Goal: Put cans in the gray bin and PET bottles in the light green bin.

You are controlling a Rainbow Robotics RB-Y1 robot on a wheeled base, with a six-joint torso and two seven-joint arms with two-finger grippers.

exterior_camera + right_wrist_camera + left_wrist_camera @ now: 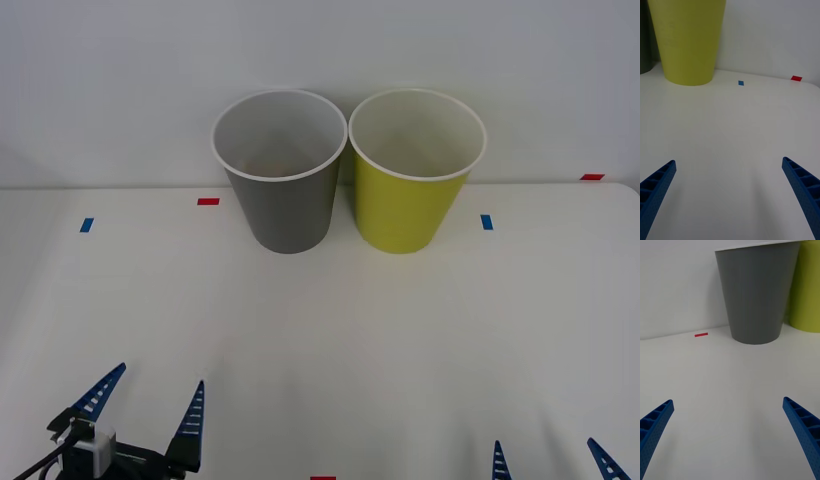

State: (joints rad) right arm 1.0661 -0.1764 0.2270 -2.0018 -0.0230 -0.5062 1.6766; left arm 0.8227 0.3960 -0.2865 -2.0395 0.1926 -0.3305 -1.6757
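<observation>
Table (pixel 320 340): white, matte and smooth, spreading across the whole foreground; its far edge meets the wall just behind the 2 bins, and its far right corner is rounded.
Wall (pixel 110 80): plain pale grey-white, rising straight from the table's far edge, with no marks or writing on it.
Gray bin (pixel 281 190): upright at the far middle of the table, dark gray outside, white inside and along the rim; it stands to the left of the green bin, their rims almost touching. A faint orange-brown patch shows low inside it, too dim to tell what it is.
Green bin (pixel 408 200): upright just to the right of the gray bin, yellow-green outside, white inside and on the rim. No label or print on either bin.
Left gripper (pixel 150 400): low at the near left of the table, its 2 blue ribbed fingers spread wide and holding nothing, facing the gray bin in its wrist view.
Right gripper (pixel 550 460): at the near right edge, only its 2 blue fingertips in sight, spread apart and holding nothing, well apart from the green bin.
Tape marks: 2 blue squares (pixel 87 225) and (pixel 487 222) and 3 red strips (pixel 208 201), (pixel 592 177) and (pixel 322 478) stuck flat on the table; none bears writing.
</observation>
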